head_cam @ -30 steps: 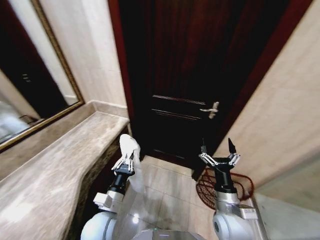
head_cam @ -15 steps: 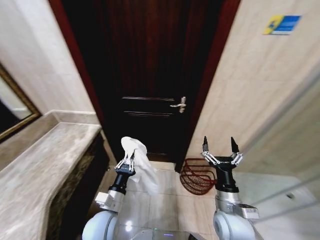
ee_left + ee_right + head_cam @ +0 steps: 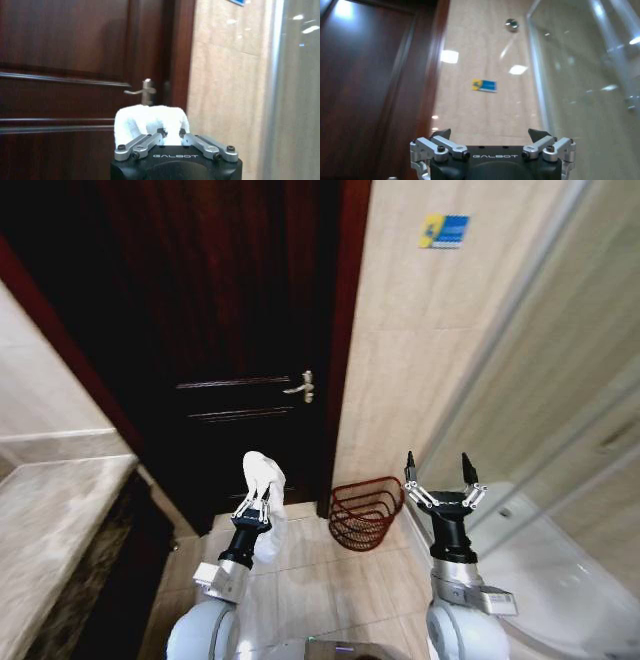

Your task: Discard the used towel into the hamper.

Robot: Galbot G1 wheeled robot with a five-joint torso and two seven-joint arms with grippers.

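Note:
My left gripper is raised in front of me, shut on a white towel that bunches above the fingers and hangs down beside them. In the left wrist view the towel sits clamped in the gripper, with the dark door behind it. The hamper, a dark red open-bar basket, stands on the floor by the tiled wall, between my two arms and farther off. My right gripper is held upright and open with nothing in it; the right wrist view shows its fingertips spread wide.
A dark wooden door with a metal lever handle faces me. A stone counter runs along the left. A beige tiled wall with a blue sign and a glass shower panel stand at the right. Tiled floor lies ahead.
The whole view has swung to the right: counter and door slid left, the mirror left the view, and the hamper moved from far right toward the middle. Both arms keep their pose.

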